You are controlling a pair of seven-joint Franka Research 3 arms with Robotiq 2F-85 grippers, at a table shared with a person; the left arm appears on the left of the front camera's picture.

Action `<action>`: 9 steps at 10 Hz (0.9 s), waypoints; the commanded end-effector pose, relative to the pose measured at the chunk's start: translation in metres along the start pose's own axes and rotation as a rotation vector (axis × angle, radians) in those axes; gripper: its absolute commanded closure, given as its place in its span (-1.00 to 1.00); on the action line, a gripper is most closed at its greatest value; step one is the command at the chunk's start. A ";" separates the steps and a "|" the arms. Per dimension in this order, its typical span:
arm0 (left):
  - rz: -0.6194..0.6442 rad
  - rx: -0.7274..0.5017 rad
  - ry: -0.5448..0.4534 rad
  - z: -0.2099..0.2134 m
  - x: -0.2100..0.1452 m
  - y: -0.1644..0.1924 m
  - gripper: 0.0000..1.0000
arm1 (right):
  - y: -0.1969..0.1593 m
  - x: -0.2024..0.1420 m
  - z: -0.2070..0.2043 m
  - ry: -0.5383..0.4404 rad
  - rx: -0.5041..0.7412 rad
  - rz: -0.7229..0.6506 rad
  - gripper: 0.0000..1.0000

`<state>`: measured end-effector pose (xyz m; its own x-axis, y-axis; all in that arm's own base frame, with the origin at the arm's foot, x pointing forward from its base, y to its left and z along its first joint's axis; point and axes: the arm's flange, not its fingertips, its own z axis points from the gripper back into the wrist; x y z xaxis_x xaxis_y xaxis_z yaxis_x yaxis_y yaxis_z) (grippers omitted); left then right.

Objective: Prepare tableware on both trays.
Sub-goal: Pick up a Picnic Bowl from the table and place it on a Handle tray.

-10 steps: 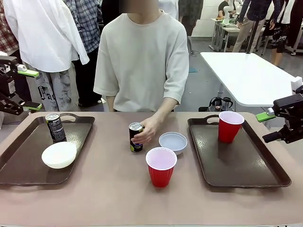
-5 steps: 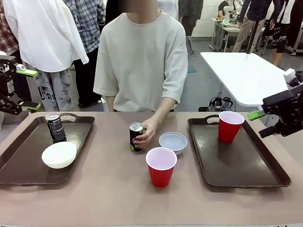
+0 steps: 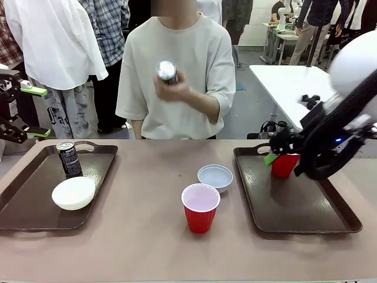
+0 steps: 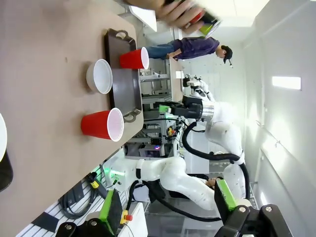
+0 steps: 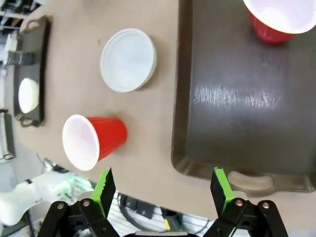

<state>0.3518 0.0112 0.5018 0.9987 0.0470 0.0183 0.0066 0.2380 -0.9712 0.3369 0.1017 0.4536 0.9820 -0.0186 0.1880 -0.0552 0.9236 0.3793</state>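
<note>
Matte tan tabletop [image 3: 147, 247], glossy brown right tray [image 5: 232, 113]; left fingers [image 4: 109, 212], right fingers [image 5: 104, 185] spread wide, empty.

Brown table [image 3: 135, 250] — left tray [image 3: 29, 184], right tray [image 3: 288, 205], red cup [image 3: 200, 210], grey-blue bowl [image 3: 215, 176]

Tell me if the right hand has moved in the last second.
Yes. The right hand has swung left, from beyond the outer rim of the right tray to over its far end, beside the red cup standing there.
</note>
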 end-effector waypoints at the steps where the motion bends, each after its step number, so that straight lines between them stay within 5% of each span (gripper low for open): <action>1: -0.019 -0.006 0.005 0.002 0.001 -0.001 -1.00 | 0.007 0.016 -0.028 -0.020 -0.099 -0.013 -1.00; 5: -0.019 -0.006 0.005 0.002 0.001 -0.001 -1.00 | 0.006 0.005 -0.016 -0.008 -0.048 0.008 -1.00; 9: -0.019 -0.006 0.005 0.002 0.001 -0.001 -1.00 | -0.020 -0.022 0.009 -0.148 -0.254 0.018 -1.00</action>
<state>0.3520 0.0112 0.5019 0.9988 0.0460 0.0180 0.0065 0.2381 -0.9712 0.3526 0.0925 0.4578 0.9554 -0.0342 0.2932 -0.0340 0.9739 0.2245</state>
